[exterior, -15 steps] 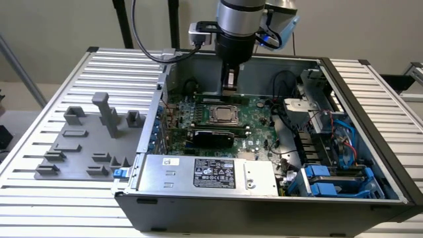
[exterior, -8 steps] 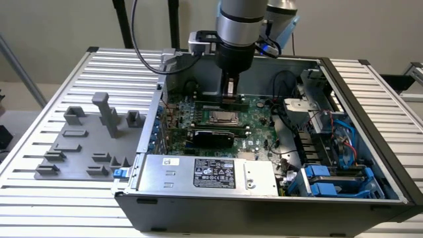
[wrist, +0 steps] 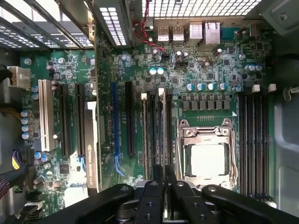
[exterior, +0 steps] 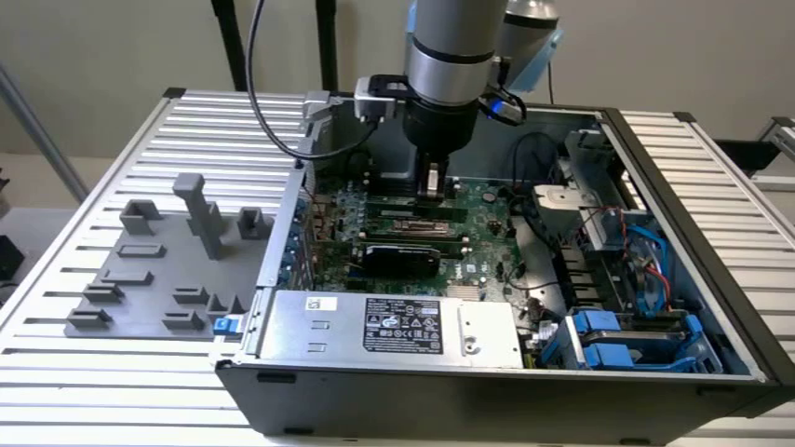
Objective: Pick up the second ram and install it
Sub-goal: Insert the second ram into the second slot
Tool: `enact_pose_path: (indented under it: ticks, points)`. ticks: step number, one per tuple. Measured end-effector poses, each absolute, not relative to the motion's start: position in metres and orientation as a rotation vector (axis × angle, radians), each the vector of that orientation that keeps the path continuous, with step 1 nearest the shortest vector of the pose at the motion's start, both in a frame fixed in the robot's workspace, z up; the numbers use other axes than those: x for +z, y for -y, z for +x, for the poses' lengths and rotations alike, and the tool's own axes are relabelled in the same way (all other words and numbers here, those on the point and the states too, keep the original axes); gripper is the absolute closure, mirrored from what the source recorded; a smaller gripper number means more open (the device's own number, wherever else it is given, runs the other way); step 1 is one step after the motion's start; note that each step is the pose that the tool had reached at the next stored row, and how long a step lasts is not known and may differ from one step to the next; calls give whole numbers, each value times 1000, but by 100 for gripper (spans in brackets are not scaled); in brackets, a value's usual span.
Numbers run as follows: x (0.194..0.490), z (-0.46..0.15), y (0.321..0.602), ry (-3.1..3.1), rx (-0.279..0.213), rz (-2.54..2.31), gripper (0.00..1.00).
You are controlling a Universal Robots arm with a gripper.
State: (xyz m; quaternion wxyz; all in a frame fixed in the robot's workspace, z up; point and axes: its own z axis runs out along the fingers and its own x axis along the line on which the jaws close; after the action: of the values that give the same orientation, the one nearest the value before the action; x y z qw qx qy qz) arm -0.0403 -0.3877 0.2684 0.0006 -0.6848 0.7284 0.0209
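Observation:
My gripper point(exterior: 431, 189) reaches down into an open computer case, just above the large green motherboard point(exterior: 482, 244). In the wrist view its black fingers point(wrist: 153, 198) stand close together on a thin dark edge, the second ram point(wrist: 163, 173) seen end-on. The stick lines up with the long memory slots point(wrist: 154, 126) next to the silver processor socket point(wrist: 207, 156). How deep the stick sits in its slot is hidden by the fingers. A neighbouring slot with white clips point(wrist: 144, 96) looks filled.
A grey fixture tray point(exterior: 149, 279) with upright plastic blocks lies on the slatted table at the exterior view's left. The power supply point(exterior: 385, 326) fills the case's near side. Blue drive brackets point(exterior: 621, 340) and cables crowd its right. More memory slots point(wrist: 254, 140) flank the socket.

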Motion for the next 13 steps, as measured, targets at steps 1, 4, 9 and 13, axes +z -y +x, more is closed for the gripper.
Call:
enact_pose_path:
  ticks: [1,4,9,13]
  points:
    - [267,-40,388,-2287,66,-2151,100]
    - [261,-38,388,-2286,66,-2152,100]
    - [252,-37,387,-2285,66,-2153,100]
    - [245,-37,386,-2283,66,-2156,100]
